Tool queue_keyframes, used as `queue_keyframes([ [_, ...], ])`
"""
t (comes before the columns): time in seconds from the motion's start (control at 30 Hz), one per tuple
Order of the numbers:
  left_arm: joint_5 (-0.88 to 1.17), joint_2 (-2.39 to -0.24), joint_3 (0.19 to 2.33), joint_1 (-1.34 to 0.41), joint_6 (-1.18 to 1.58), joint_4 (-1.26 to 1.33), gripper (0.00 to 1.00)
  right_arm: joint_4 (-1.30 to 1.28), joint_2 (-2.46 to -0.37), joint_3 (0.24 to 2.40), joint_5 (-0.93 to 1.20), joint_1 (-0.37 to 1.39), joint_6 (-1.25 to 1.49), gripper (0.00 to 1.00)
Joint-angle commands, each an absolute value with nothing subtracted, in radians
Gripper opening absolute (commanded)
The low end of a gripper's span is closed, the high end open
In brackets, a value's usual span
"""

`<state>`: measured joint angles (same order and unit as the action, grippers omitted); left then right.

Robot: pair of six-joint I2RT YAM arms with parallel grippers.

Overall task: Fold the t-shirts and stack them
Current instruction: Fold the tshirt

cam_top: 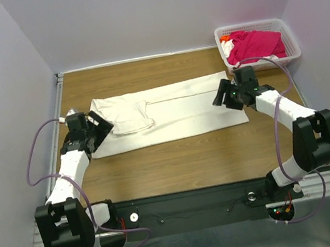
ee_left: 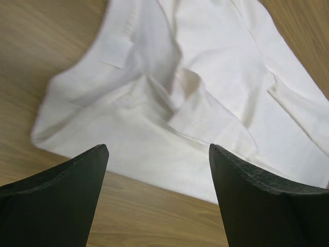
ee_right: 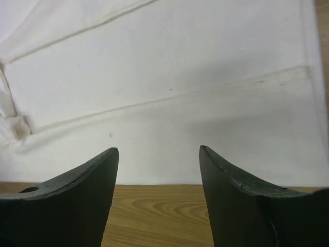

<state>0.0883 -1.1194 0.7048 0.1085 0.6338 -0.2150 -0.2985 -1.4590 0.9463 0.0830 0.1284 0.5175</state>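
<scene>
An off-white t-shirt (cam_top: 176, 115) lies spread across the wooden table, folded into a long rectangle, with a sleeve and collar bunched near its left end (cam_top: 131, 118). My left gripper (cam_top: 97, 125) hovers at the shirt's left edge, open, nothing between its fingers; in the left wrist view the shirt (ee_left: 195, 87) lies just beyond the gripper (ee_left: 158, 149). My right gripper (cam_top: 220, 97) is at the shirt's right edge, open and empty; the right wrist view shows flat cloth (ee_right: 169, 92) ahead of the gripper (ee_right: 158, 150). A magenta-pink t-shirt (cam_top: 255, 43) sits crumpled in the basket.
The white lattice basket (cam_top: 290, 39) stands at the table's back right corner, close behind my right arm. Grey walls enclose the table on three sides. Bare wood (cam_top: 177, 159) stretches between the shirt and the arm bases.
</scene>
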Motion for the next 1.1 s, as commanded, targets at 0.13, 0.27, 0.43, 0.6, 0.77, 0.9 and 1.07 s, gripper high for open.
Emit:
queue_keyframes([
  [0.13,0.124,-1.297,0.741,-0.087,0.738,-0.060,0.91,-0.302,-1.539,1.005,0.147,0.225,0.451,0.75],
  [0.27,0.132,-1.405,0.781,-0.092,0.749,-0.020,0.91,-0.301,-1.517,0.993,0.153,0.226,0.448,0.76],
  [0.43,0.166,-1.497,0.845,-0.112,0.779,-0.005,0.84,-0.304,-1.474,0.953,0.138,0.227,0.448,0.76],
  [0.6,0.198,-1.539,0.887,-0.123,0.822,-0.005,0.79,-0.302,-1.451,0.934,0.140,0.226,0.456,0.76],
  [0.77,0.238,-1.575,0.943,-0.123,0.867,-0.006,0.76,-0.304,-1.437,0.927,0.133,0.227,0.459,0.76],
  [0.9,0.236,-1.633,1.003,-0.123,0.865,-0.006,0.75,-0.304,-1.437,0.927,0.132,0.224,0.459,0.76],
  [1.07,0.242,-1.719,1.100,-0.123,0.847,-0.006,0.68,-0.305,-1.440,0.931,0.138,0.225,0.462,0.76],
])
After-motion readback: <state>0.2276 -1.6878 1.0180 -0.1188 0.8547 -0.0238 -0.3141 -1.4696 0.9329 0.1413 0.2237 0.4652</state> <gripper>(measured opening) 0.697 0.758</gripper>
